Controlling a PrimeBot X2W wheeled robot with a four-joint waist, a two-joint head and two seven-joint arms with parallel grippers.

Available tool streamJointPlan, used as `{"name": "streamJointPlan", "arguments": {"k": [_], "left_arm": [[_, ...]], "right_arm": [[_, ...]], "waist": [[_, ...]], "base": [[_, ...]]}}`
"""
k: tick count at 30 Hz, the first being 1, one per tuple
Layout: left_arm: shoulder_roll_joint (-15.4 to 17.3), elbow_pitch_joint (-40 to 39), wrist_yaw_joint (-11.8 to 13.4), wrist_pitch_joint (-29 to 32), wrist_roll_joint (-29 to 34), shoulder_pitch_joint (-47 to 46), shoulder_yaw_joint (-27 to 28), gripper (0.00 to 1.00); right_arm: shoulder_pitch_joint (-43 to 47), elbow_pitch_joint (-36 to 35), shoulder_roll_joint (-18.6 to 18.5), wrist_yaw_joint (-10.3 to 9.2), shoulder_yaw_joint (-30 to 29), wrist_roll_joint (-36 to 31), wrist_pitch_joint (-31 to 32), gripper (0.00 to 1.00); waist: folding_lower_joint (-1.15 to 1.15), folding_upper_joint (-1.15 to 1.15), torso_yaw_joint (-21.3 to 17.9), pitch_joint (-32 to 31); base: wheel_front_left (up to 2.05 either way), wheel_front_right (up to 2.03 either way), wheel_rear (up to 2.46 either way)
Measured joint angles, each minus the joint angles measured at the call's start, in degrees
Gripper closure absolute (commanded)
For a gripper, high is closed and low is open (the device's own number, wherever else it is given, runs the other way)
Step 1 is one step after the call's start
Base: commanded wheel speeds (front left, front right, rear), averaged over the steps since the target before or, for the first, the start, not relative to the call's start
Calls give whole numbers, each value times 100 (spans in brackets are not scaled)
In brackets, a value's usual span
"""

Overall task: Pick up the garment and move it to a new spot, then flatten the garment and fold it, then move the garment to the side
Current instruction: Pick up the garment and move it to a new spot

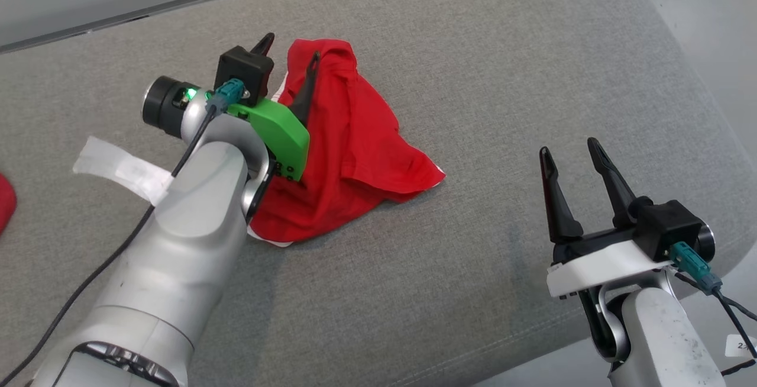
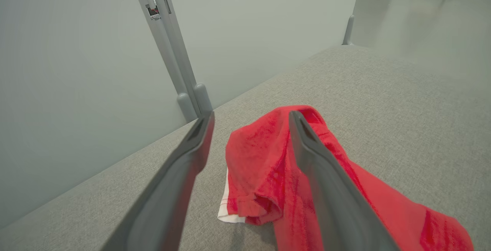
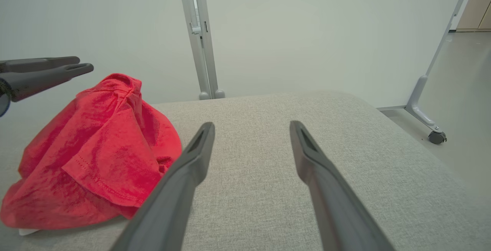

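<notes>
We are watching the crumpled red fabric garment (image 1: 355,138) lying heaped in the upper middle of the head view, on the grey fabric-covered table (image 1: 473,50). Our left gripper (image 1: 293,47) is hanging over its upper left edge, fingers spread, holding nothing. In the left wrist view one finger is crossing the cloth, the other the bare table. Our right gripper (image 1: 569,147) is sitting at the lower right, likewise spread and empty, well apart from the cloth. For a clean pickup, we are judging it best to sink low and pinch a thick fold, not the thin white hem (image 2: 226,212).
</notes>
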Motion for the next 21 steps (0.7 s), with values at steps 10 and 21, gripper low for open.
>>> {"name": "streamJointPlan", "arguments": {"k": [10, 21], "left_arm": [[71, -792, 27, -5, -171, 954, 358, 0], [110, -2485, 522, -7, -58, 2658, 1160, 0]], "right_arm": [[216, 79, -2, 0, -121, -144, 0, 0], [280, 230, -3, -1, 12, -339, 0, 0]], "waist": [[0, 0, 455, -434], [0, 0, 977, -642]], "base": [[0, 0, 0], [0, 0, 0]]}}
